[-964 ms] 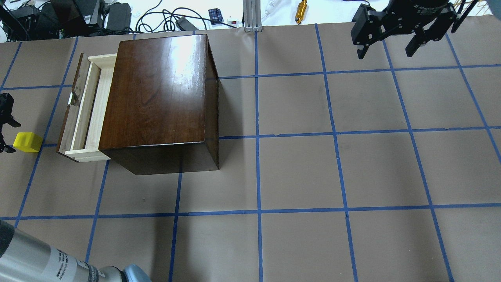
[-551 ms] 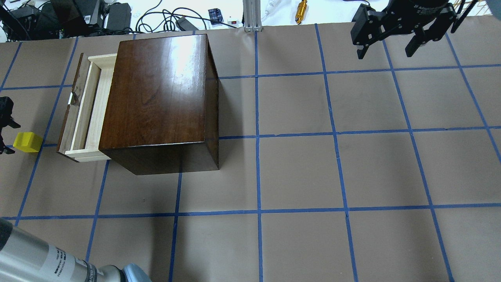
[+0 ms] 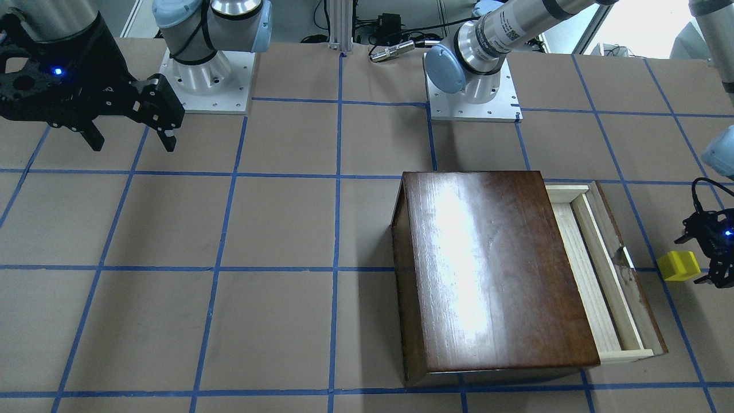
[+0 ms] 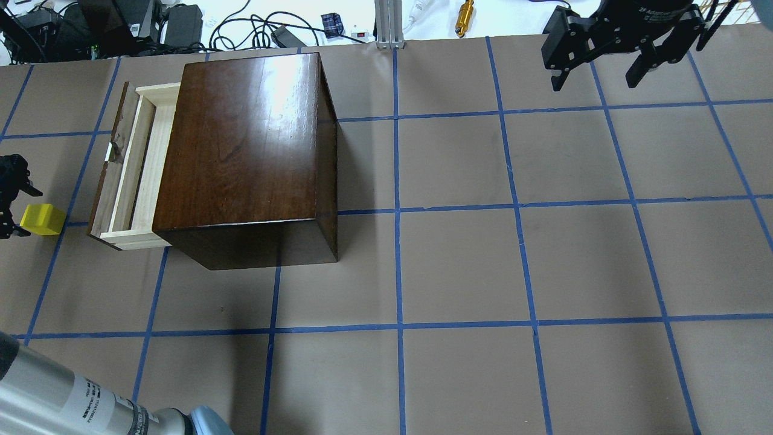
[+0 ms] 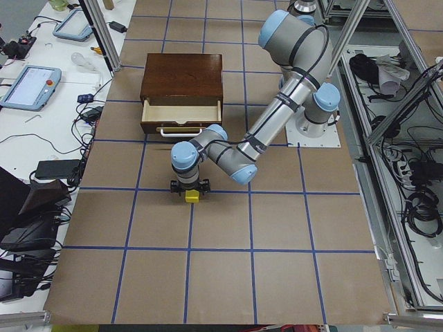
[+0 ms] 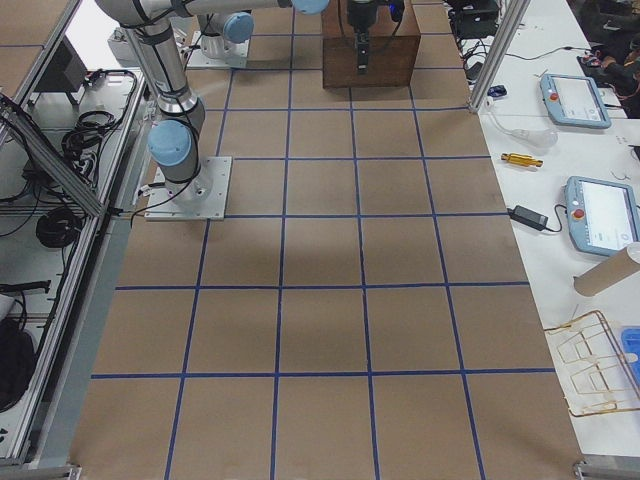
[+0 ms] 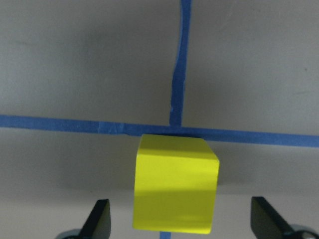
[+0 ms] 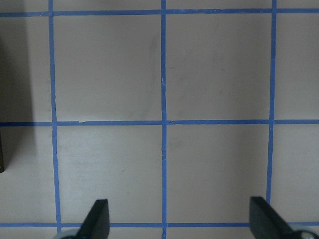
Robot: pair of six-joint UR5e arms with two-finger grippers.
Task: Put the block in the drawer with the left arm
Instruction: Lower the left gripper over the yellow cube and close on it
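Straddles the block (image 7: 174, 184) with the left gripper (image 7: 183, 221) spread wide, gaps on both sides. Sits at a blue tape crossing (image 7: 177, 128), beside the pulled-out drawer (image 4: 145, 163), dark front panel (image 4: 109, 181) between. Hangs right gripper (image 4: 595, 81) agape, well apart.

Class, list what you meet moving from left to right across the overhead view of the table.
In order: yellow block → drawer → dark wooden box → right claw.
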